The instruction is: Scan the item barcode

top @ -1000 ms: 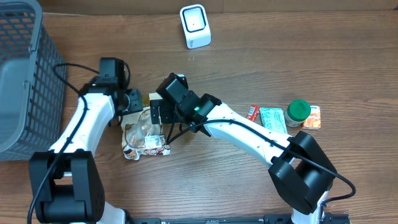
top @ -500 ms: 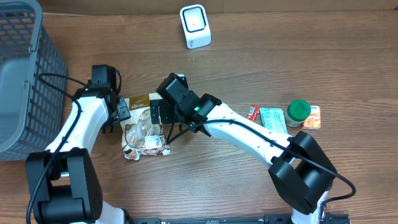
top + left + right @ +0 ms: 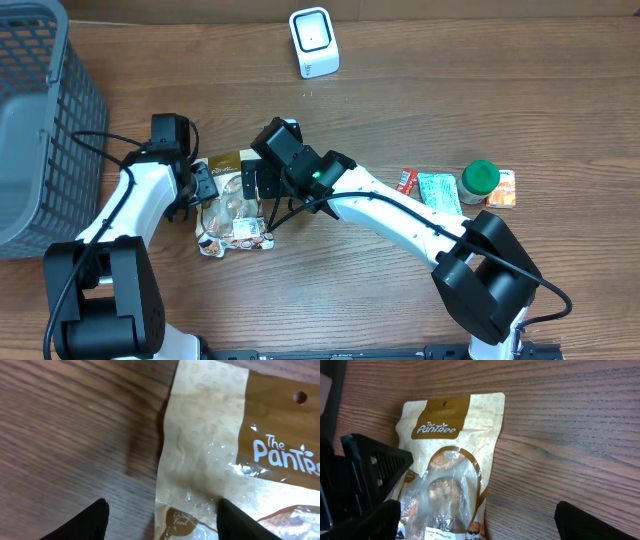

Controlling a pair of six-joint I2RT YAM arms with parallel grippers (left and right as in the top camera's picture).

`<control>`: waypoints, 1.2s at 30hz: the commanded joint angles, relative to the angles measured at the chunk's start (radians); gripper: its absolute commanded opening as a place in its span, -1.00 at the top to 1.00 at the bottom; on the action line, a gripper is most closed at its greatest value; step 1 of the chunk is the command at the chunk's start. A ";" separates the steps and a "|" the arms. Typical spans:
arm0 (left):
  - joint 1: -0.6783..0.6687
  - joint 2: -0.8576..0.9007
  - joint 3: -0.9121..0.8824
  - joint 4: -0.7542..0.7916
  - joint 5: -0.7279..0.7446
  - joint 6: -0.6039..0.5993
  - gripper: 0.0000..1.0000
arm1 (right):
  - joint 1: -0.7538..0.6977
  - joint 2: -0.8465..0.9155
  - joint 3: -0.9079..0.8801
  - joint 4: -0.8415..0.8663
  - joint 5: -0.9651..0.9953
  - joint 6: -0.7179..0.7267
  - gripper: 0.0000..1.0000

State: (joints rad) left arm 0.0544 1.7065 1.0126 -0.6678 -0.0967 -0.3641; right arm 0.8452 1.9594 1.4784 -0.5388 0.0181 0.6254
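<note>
The brown and cream snack bag [image 3: 451,435] saying "The PanTree" is lying on the bench [image 3: 570,435]. Left fingers [image 3: 90,522] and right fingers [image 3: 590,522] are sitting spread apart, holding nothing.

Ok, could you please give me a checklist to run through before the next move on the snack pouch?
1. The left gripper is open: ok.
2. The pouch edge sits between its jaws: ok.
3. The right gripper is open: ok.
4. The pouch is gripped: not ok, it lies loose on the table.
5. The barcode faces up: cannot tell.
6. The scanner stands upright: ok.
</note>
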 commanded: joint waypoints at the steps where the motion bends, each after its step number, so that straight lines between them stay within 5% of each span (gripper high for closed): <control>1: 0.002 0.029 -0.039 0.025 0.069 0.019 -0.22 | 0.002 -0.015 0.001 0.006 0.008 0.003 -1.00; 18: -0.024 0.033 -0.045 0.064 0.364 0.082 -0.12 | -0.047 -0.015 0.001 -0.038 0.033 0.009 -1.00; 36: -0.105 0.032 -0.003 0.171 0.356 0.125 -0.12 | -0.147 -0.015 0.001 -0.126 0.026 0.089 -1.00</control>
State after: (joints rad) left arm -0.0528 1.7264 0.9779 -0.5289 0.2699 -0.2577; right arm 0.6952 1.9591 1.4784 -0.6682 0.0334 0.7063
